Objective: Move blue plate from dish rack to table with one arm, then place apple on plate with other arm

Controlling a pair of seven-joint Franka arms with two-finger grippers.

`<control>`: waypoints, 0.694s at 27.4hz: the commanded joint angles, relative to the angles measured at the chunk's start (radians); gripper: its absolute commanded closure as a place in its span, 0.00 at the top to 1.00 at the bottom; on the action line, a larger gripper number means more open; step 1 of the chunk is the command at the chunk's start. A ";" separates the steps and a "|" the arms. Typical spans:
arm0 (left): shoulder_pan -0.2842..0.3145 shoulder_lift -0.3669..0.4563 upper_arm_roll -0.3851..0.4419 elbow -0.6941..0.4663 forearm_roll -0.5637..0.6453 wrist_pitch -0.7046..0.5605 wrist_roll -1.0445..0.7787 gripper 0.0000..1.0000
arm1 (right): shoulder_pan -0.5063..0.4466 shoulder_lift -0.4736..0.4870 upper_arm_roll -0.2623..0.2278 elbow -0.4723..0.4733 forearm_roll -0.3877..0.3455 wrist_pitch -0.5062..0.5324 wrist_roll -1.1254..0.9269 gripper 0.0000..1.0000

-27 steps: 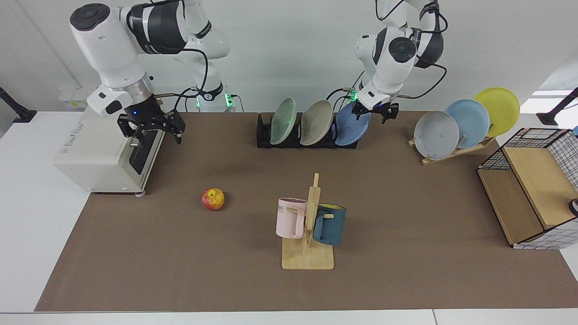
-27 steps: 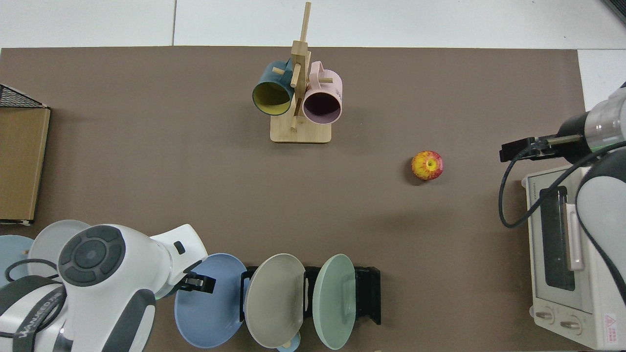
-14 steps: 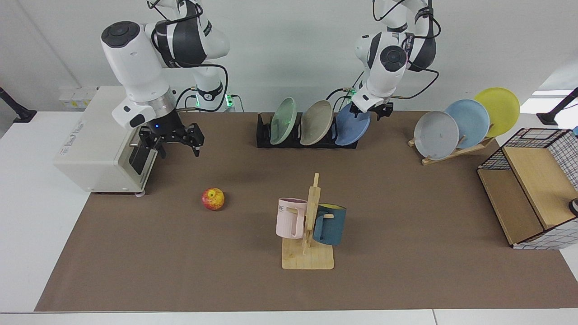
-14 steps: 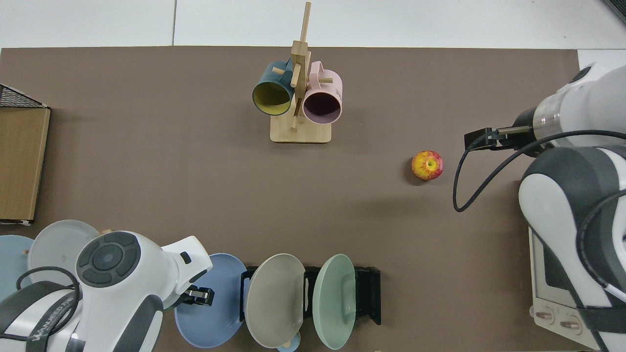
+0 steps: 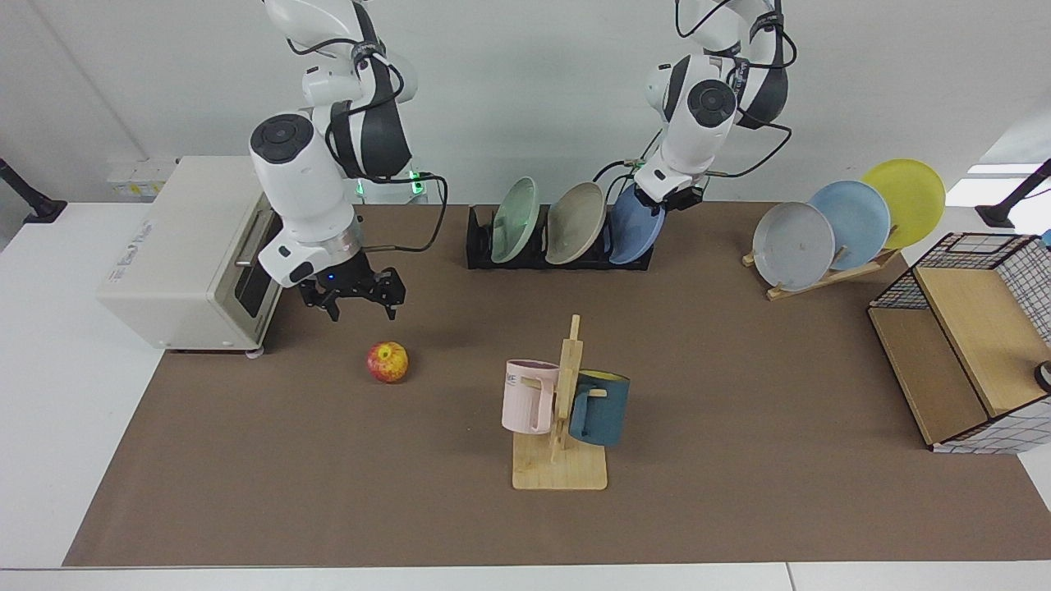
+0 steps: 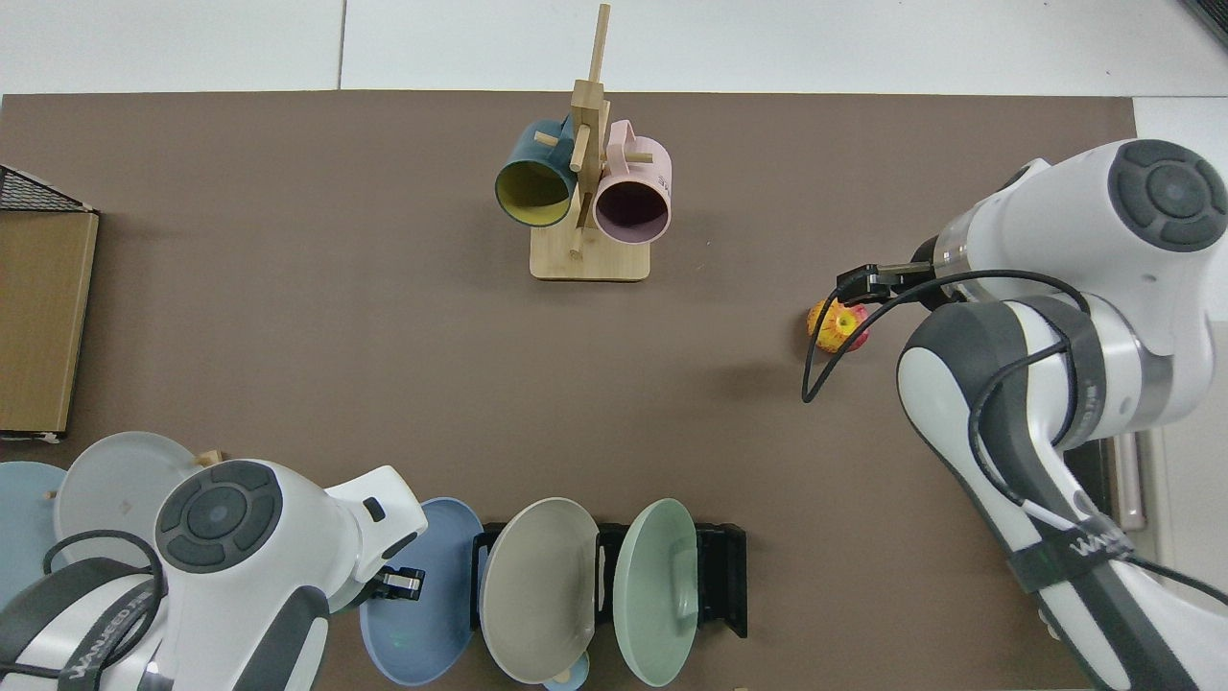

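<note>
Left pincer (image 5: 675, 199) sits right at the top rim of the blue plate (image 5: 634, 234), but whether it's pinching that rim or only hovering over it I can't tell from either view. The plate stands tilted in the end slot of the black dish rack (image 5: 558, 246), next to a beige plate (image 5: 575, 223) and a green one (image 5: 515, 220). To do this well, I'd say grip the rim squarely, then draw the plate up along its own lean so it clears the slot without knocking the beige neighbour. Over on the other side, the right pincer (image 5: 358, 300) hangs with fingers spread wide, empty, just above and beside the apple (image 5: 387, 361), which rests on the brown mat of the surface (image 5: 739, 492). That one is already moving down toward the apple, before the plate lies flat.
</note>
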 commanded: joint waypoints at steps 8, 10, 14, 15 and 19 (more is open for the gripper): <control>0.002 -0.021 -0.003 0.112 0.002 -0.112 -0.041 0.01 | 0.002 0.064 0.000 -0.080 0.003 0.139 0.032 1.00; 0.010 -0.021 0.001 0.146 0.020 -0.138 -0.041 0.00 | 0.002 0.081 0.000 -0.080 0.003 0.153 0.032 1.00; 0.018 -0.019 0.021 0.203 0.071 -0.164 -0.041 0.00 | 0.012 0.107 0.000 -0.085 0.003 0.179 0.033 1.00; 0.021 -0.018 0.029 0.213 0.080 -0.164 -0.041 0.00 | 0.016 0.118 0.000 -0.085 0.005 0.189 0.033 1.00; 0.027 -0.004 0.090 0.249 0.089 -0.141 -0.038 0.00 | 0.019 0.143 0.000 -0.099 0.005 0.245 0.035 1.00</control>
